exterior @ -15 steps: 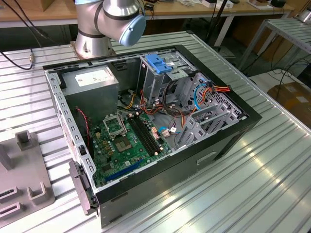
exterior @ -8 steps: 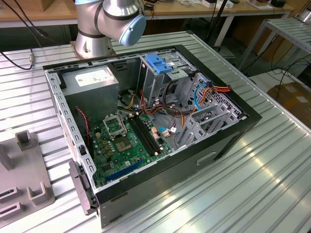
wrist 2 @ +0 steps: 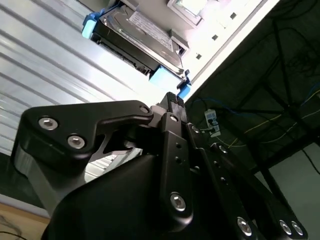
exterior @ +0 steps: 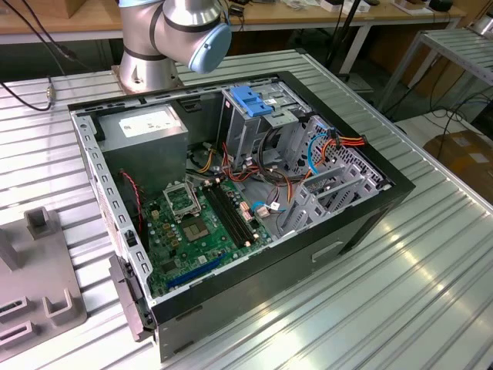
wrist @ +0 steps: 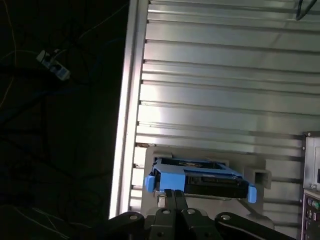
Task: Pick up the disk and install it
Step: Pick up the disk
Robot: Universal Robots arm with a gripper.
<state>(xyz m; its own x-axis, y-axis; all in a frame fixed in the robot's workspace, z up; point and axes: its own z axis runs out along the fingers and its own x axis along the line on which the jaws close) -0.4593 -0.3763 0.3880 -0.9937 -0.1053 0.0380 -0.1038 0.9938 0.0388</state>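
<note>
At the table [wrist: 225, 75] edge, the disk [wrist: 200, 177] rests on its grey stand [wrist: 260, 176], just beyond your gripper [wrist: 175, 194], fingers pressed together, empty. Judged step: approach. Grasping calls for parting them first.

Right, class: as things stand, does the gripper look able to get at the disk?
Probably yes. In the first wrist view the gripper hangs right at the edge of the disk, with nothing between them, and the disk lies uncovered on its grey stand. Its jaws look shut, so they would need opening first.
</note>
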